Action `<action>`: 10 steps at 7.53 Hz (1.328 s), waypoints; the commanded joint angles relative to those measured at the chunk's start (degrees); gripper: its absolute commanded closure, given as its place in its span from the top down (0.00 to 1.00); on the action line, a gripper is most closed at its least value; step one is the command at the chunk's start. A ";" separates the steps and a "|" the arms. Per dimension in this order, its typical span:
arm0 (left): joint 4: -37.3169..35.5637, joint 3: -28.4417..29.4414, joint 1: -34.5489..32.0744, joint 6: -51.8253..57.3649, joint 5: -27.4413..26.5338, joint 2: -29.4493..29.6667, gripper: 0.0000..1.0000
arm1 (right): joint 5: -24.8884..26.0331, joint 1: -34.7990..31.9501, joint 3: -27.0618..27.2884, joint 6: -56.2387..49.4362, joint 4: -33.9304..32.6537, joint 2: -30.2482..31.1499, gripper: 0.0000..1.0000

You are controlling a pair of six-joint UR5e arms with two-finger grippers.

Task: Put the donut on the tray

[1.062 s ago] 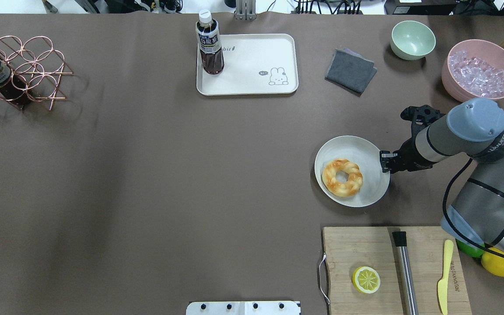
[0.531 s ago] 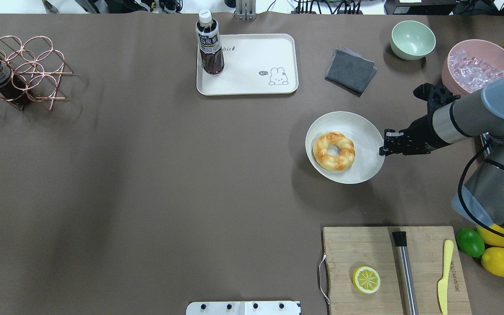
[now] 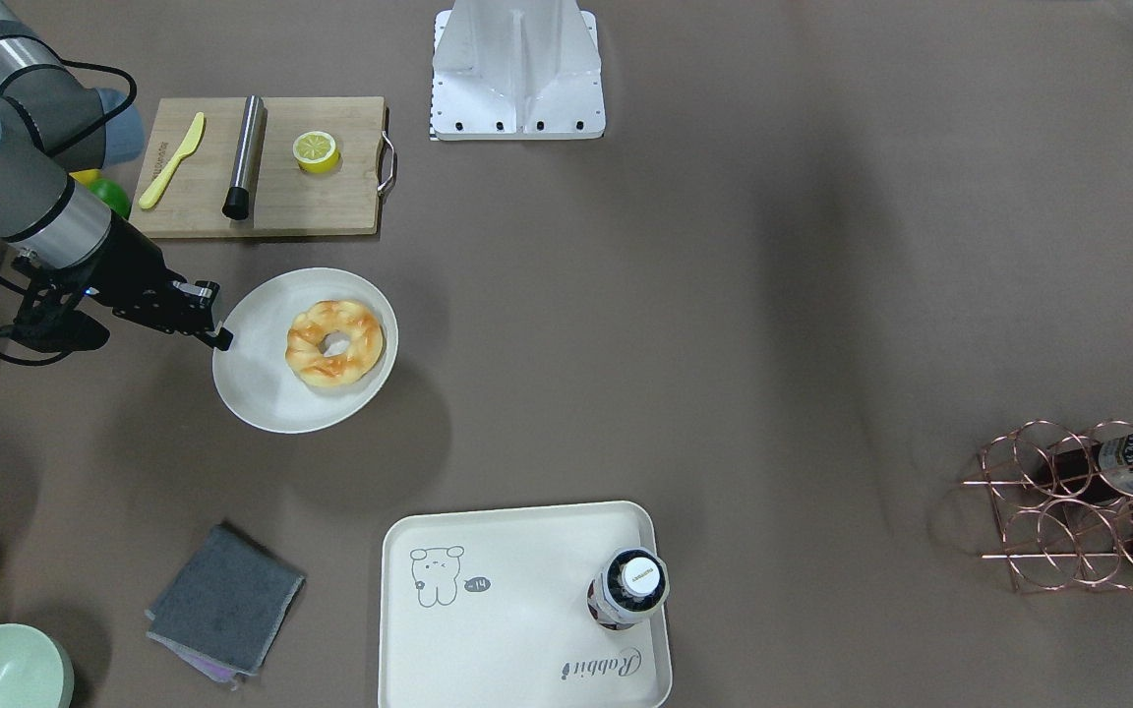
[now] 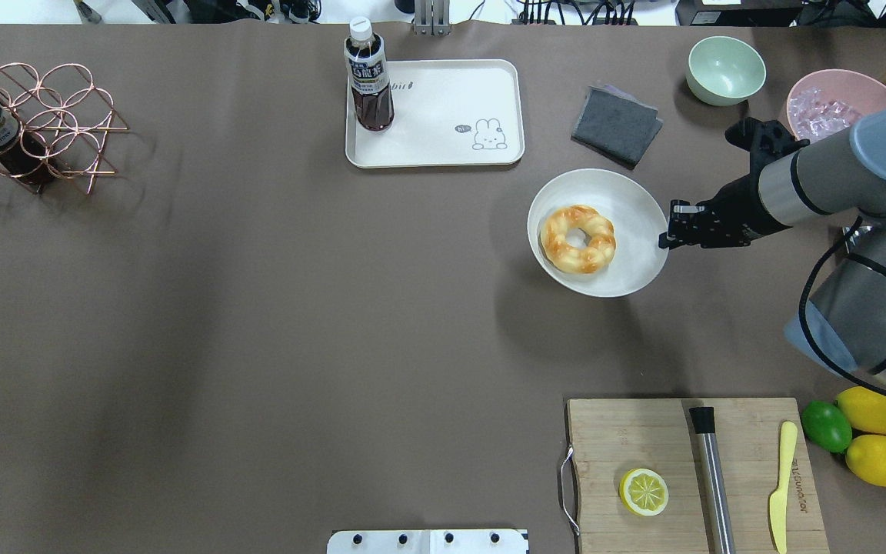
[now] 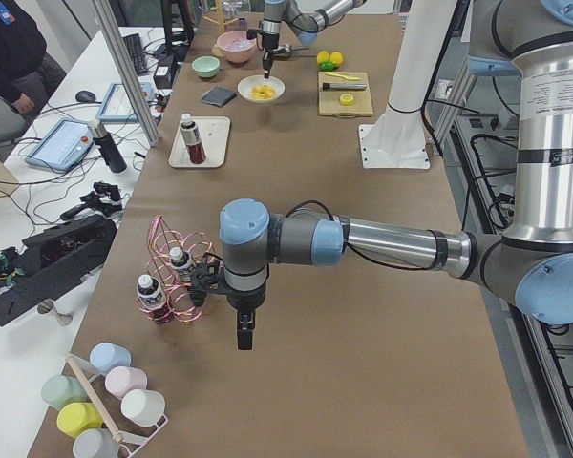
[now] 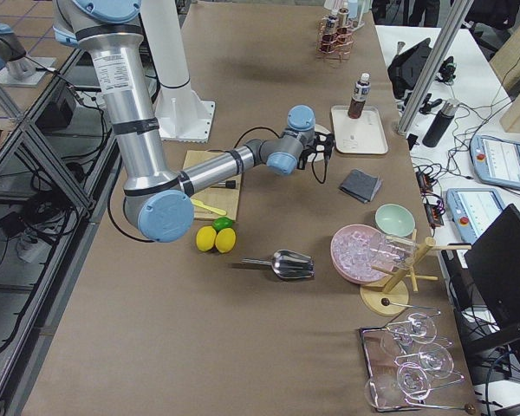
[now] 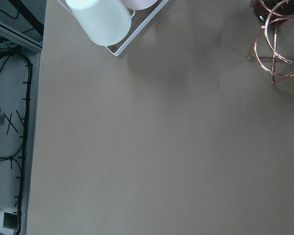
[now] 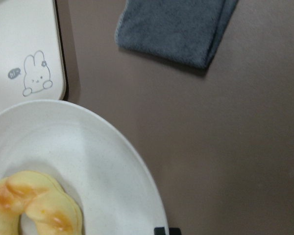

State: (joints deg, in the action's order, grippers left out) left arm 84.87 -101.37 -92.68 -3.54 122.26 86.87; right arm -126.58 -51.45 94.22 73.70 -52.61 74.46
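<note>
The right gripper (image 4: 664,237) is clenching its jaws on the rim of the round white plate (image 4: 635,265), the donut (image 4: 577,238) is lying on it just beyond the jaws, toward the tray (image 4: 443,108), and the left gripper (image 5: 244,336), its jaws impossible to judge, is hanging well apart.

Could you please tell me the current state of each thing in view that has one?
donut: lying flat on the plate, not yet on the tray.
plate: raised above the table, gripped at its rim.
right gripper: shut on the plate's rim.
left gripper: over the table; open or shut, cannot tell.
tray: on the table, bearing only the bottle.
bottle: upright, capped.
green bowl: empty.
pink bowl: holds ice.
lemon half: cut side up.
</note>
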 commanded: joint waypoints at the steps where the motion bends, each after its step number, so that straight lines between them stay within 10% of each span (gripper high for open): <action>1: -0.05 -0.84 -0.22 -0.06 0.00 -0.21 0.98 | 0.46 -1.20 -13.31 3.45 -0.73 -13.84 0.00; 5: 0.03 -0.41 0.04 -0.33 0.08 0.41 0.98 | 5.20 -0.85 -31.59 3.21 -7.86 -31.88 0.00; 10: 0.03 -0.76 -0.05 -0.33 0.00 0.67 0.98 | 7.31 0.64 -47.63 5.13 0.14 -40.87 0.00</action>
State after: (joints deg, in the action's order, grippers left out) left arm 84.89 -102.07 -92.72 -3.88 122.26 87.51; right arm -119.66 -51.60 50.06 77.37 -54.64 35.63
